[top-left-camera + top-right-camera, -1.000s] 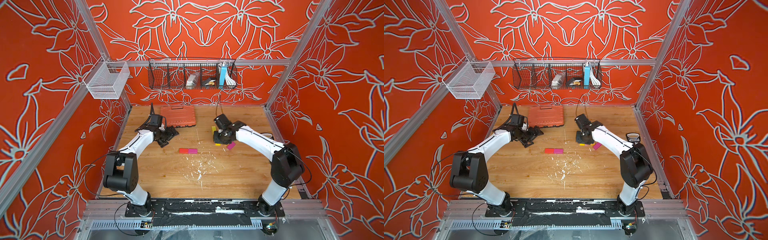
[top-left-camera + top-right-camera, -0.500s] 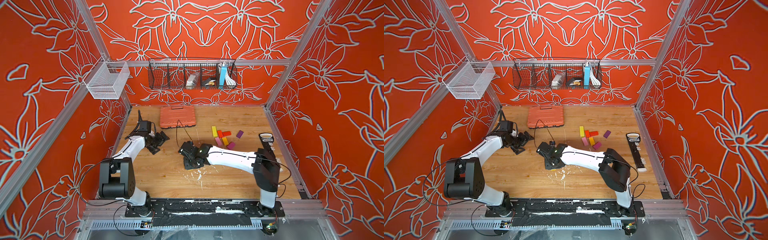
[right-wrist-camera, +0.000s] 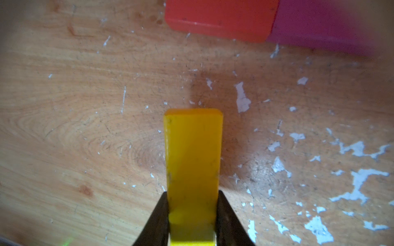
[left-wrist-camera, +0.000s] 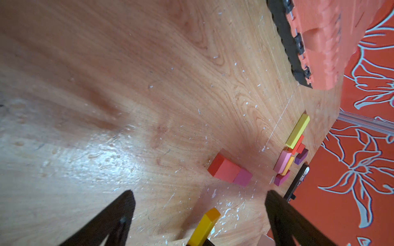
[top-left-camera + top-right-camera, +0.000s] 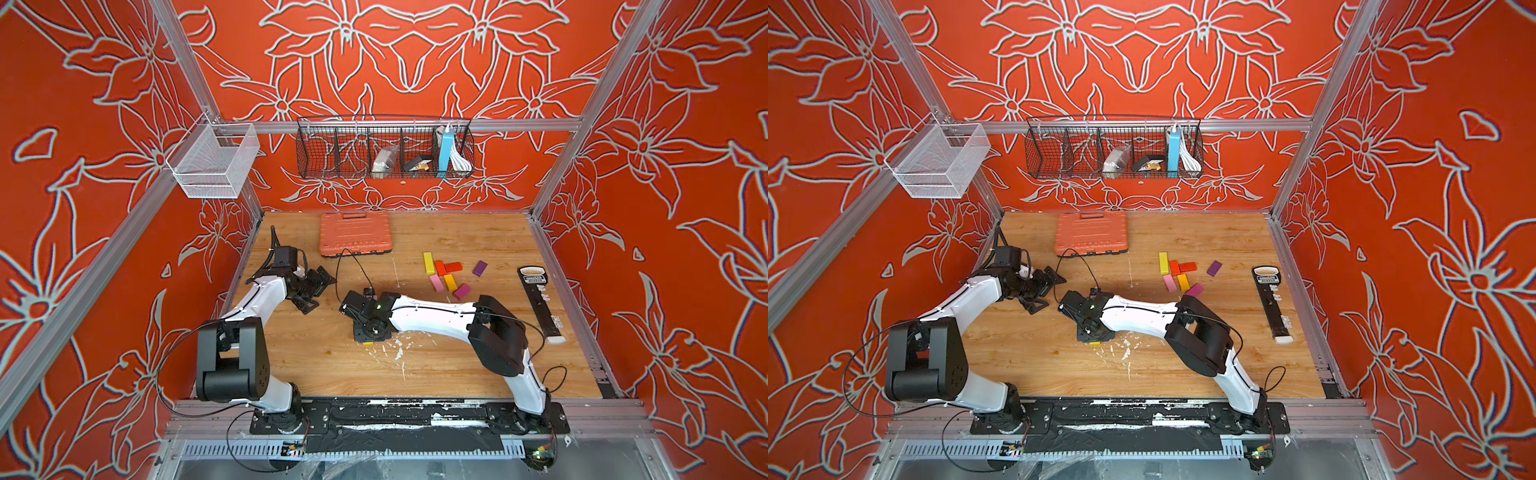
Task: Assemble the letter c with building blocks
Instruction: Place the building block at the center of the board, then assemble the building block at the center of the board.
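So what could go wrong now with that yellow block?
The right gripper pinches the yellow block only near one end, so it might twist or slip when set down. It is close to the red block and magenta block lying end to end; a clumsy landing could knock them out of line.

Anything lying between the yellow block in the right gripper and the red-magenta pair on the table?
Nothing visible does. Only bare, flecked table separates the yellow block, clamped in the right gripper, from the red block lying end to end with the magenta block.
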Robot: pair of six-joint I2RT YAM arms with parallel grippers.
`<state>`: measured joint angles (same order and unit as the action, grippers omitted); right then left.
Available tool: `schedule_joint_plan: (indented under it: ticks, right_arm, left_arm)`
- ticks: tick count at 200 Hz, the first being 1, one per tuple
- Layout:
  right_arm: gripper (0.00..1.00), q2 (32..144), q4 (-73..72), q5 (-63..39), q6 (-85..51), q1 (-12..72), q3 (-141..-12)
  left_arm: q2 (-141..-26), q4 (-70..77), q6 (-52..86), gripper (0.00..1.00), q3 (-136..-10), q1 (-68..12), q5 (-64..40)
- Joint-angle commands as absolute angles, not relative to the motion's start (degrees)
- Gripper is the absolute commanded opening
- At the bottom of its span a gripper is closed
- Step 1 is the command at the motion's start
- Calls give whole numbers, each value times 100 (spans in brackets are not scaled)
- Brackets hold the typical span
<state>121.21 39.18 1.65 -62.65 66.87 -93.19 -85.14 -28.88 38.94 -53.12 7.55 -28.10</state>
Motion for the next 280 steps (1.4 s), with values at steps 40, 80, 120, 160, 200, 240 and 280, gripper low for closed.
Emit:
schedule_joint_plan:
  ticks: [40,80,120,160,200,240,280]
  right_arm:
    - [26,12550,4165,284,-6396,6660,-9728]
    - [30,12700,4108,166,-6398,6601,-9803]
    - [52,12585,3860,-18,-6217,6582,-9760]
    - [68,11884,3613,-13,-6001,6568,-9236]
    - [85,10485,2880,265,-5473,6457,-7560]
    - [95,9318,2432,621,-5361,6046,-6135]
    - [98,8502,1850,1065,-5352,5712,-4951]
  left_arm:
    - [-8456,-2826,3845,96,-5267,800,-2971]
    - [-8429,-2820,3824,96,-5227,800,-2997]
    - [-8351,-2892,3756,96,-5204,800,-3006]
    - [-8097,-3035,3742,96,-5127,800,-3172]
    - [-7557,-3168,3894,97,-4756,600,-3497]
    - [-6817,-3144,4454,98,-4318,-573,-3002]
    - [-6230,-2782,5334,98,-3820,-1783,-2364]
